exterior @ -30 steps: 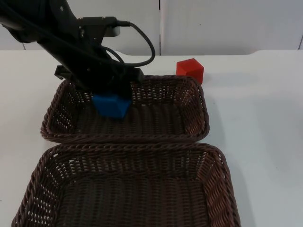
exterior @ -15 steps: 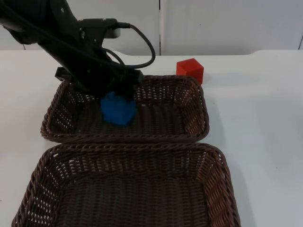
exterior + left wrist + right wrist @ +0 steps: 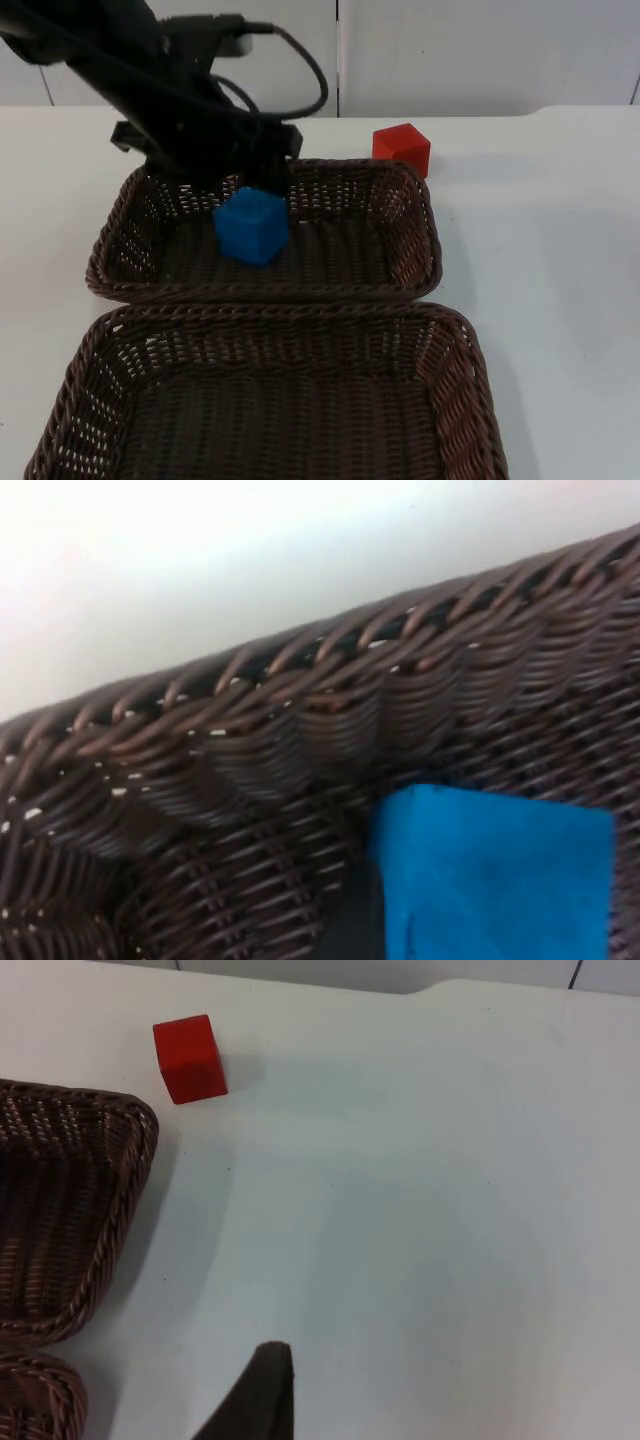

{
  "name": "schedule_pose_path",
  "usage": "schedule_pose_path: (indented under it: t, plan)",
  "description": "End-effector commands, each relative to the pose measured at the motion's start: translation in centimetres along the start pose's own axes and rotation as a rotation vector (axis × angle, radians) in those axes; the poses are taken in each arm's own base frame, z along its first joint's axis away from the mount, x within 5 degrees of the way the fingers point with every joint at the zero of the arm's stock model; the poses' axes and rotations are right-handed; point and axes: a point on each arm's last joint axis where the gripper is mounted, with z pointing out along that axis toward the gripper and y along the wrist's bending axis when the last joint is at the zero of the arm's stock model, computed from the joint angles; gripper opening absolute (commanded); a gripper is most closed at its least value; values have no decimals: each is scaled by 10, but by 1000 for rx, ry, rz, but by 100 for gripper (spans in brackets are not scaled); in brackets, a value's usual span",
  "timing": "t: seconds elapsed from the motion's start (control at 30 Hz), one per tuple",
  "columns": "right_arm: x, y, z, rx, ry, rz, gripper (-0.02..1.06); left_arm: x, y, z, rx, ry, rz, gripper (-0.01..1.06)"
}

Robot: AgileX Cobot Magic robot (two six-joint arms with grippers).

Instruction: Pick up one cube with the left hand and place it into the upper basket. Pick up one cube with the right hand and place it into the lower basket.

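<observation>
- The blue cube [image 3: 251, 225] is sitting on the woven floor of the upper basket [image 3: 420, 215], directly below and just in front of the left gripper [image 3: 245, 180]; in the left wrist view the blue cube [image 3: 495, 875] is lying close against the basket's braided wall [image 3: 300, 730].
- The left gripper is hovering over the back-left part of the upper basket, just above the cube; whether its jaws are touching the cube cannot be told, and their opening is hidden by the arm.
- The red cube [image 3: 402, 148] is resting on the white table [image 3: 560, 250], just outside the upper basket's far right corner, well apart from the left gripper.
- The lower basket [image 3: 270, 400] is lying directly in front of the upper basket, rims nearly touching.
- The right gripper [image 3: 262, 1400] is waiting above bare table; the red cube [image 3: 189, 1058] is lying ahead of it, beside the basket corner [image 3: 120, 1160]. The state of its jaws cannot be told.
</observation>
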Motion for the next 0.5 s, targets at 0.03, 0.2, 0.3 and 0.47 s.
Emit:
schedule_pose_path:
  t: [0.03,0.2,0.3,0.47]
  plan:
    - [0,-1,-1,4,-10,0,105,-8,-6,-19,18,-22,8,73]
    - [0,-1,-1,8,-10,-4,105,-13,-12,-43,34,-34,23,73]
    - [0,-1,-1,8,-10,-6,105,-16,-15,-56,43,-48,30,73]
    - [0,-1,-1,8,-11,-11,105,-23,-22,-90,58,-102,46,73]
